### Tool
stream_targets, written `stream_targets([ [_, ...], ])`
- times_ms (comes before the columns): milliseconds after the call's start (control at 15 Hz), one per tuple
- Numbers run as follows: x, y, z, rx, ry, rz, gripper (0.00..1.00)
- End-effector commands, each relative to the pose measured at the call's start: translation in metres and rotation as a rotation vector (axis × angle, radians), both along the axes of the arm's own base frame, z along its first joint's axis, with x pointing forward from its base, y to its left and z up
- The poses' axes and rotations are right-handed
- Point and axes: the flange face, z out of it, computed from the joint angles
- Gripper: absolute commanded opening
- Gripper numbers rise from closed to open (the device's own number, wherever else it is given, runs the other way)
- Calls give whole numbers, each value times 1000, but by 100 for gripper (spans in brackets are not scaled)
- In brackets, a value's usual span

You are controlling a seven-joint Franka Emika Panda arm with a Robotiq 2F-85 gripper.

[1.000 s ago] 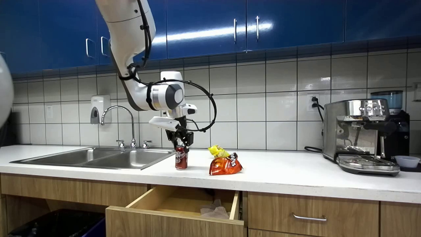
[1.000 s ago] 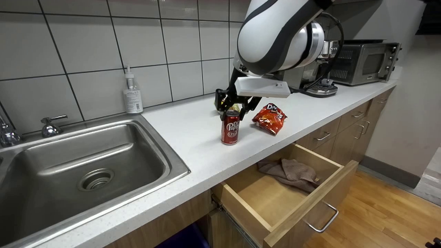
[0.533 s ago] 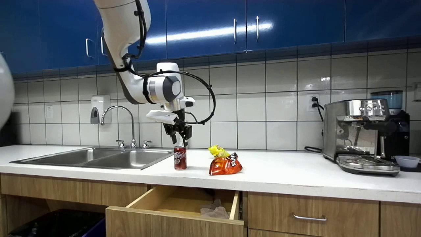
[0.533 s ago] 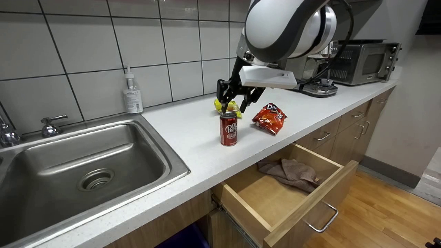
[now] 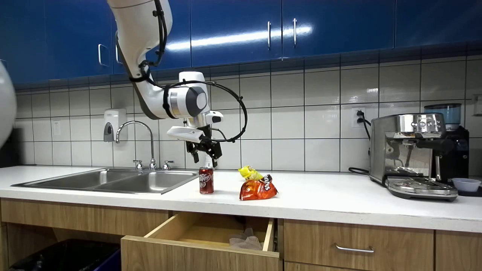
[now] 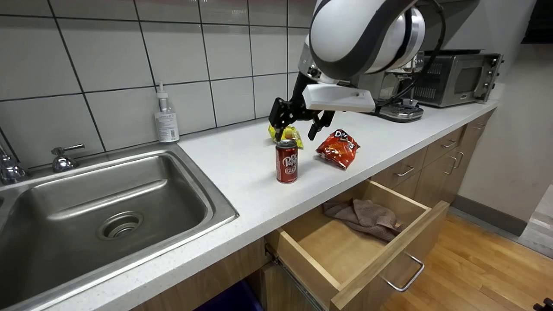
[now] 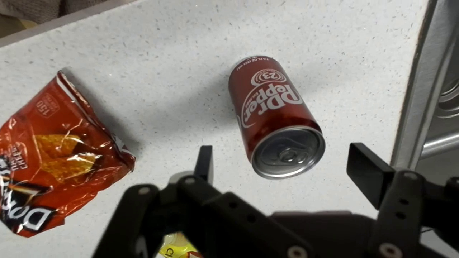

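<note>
The gripper (image 6: 295, 134) hangs spread wide near the top of the upright soda can (image 6: 286, 162), holding nothing. The can sits ungrasped on the counter (image 6: 246, 172); the drawer (image 6: 391, 249) is already pulled out

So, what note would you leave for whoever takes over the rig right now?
Gripper: open, empty, just above the red metal Dr Pepper can.
Things: can upright on the white speckled counter; red-orange foil chip bag and crinkled yellow bag lie nearby.
Done: can stands free; light-wood drawer is open, crumpled brown cloth inside.
Left: drawer unclosed; can and both bags on the counter, none gripped.
</note>
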Motion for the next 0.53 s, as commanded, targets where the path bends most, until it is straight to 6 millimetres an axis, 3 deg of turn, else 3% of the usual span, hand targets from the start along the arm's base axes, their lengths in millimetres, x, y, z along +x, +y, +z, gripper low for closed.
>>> stream_targets([
  [0,3,2,9,-5,5,51,100],
  [467,18,5,3,-23,52,114,100],
])
